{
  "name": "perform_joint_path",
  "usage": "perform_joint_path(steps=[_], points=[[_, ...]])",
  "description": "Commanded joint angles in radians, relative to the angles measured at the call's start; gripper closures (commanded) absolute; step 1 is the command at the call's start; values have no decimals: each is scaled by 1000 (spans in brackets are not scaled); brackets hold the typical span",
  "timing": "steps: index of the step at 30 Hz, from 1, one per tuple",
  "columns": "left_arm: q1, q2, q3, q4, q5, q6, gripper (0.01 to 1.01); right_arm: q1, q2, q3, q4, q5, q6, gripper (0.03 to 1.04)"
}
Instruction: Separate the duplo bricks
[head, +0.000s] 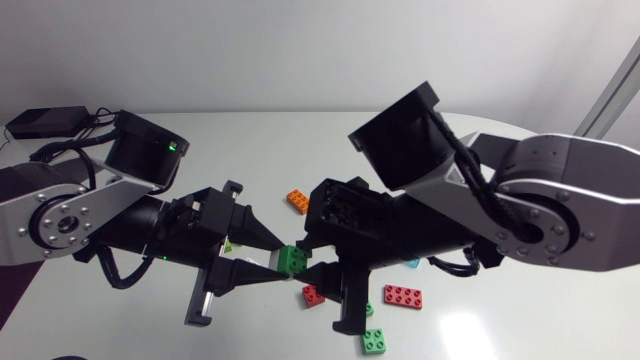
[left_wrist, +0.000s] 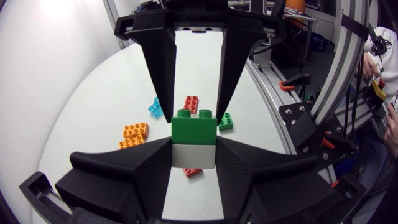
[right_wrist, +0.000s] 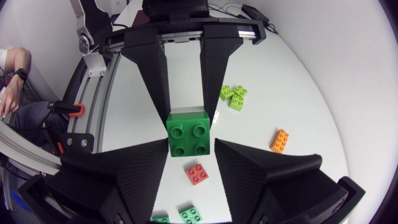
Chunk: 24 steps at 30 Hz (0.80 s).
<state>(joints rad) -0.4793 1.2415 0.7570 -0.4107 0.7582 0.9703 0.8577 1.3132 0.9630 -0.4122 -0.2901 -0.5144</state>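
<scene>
A green duplo brick (head: 293, 261) stacked on a white brick (left_wrist: 193, 155) hangs above the table's middle between my two grippers. My left gripper (head: 280, 258) comes in from the left and is shut on the white brick, with its fingers (left_wrist: 134, 177) pressed to both sides. From the right, my right gripper (head: 308, 260) is shut on the green brick (right_wrist: 188, 135), its fingertips (left_wrist: 166, 112) against the brick's two sides. The two grippers point at each other, tip to tip.
Loose bricks lie on the white table below: an orange one (head: 297, 201), two red ones (head: 402, 296) (head: 313, 295), two green ones (head: 375, 340), a light blue one (left_wrist: 155, 107) and lime ones (right_wrist: 233, 96). A black box with cables (head: 45, 122) sits at the back left.
</scene>
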Motion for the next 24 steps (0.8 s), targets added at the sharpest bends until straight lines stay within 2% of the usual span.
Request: perform_joint_path(steps=[1,2,3,7,10,12,14,15,24], points=[[-8,15,-25,4,1,-18,715,6,11,14,3,-11,22,626],[-10,15,-25,4,1,-19,715,7,12,14,3,-11,22,626],[-12,15,-25,6,1,-21,715,9,12,13,3,-11,22,667],[-15,10,-21,6,1,-33,713,9,14,6,7,-26,20,882],[-15,6,-18,6,1,-41,662,9,14,6,4,-32,20,884],[-15,-1,-21,4,1,-41,541,7,12,6,3,-32,20,884],[-8,-10,-25,3,1,-39,372,3,6,8,0,-34,20,884],[-4,-13,-27,1,0,-39,331,0,3,11,-4,-35,20,884],[21,-13,-44,0,0,-28,303,-8,-20,28,-37,-40,19,884]])
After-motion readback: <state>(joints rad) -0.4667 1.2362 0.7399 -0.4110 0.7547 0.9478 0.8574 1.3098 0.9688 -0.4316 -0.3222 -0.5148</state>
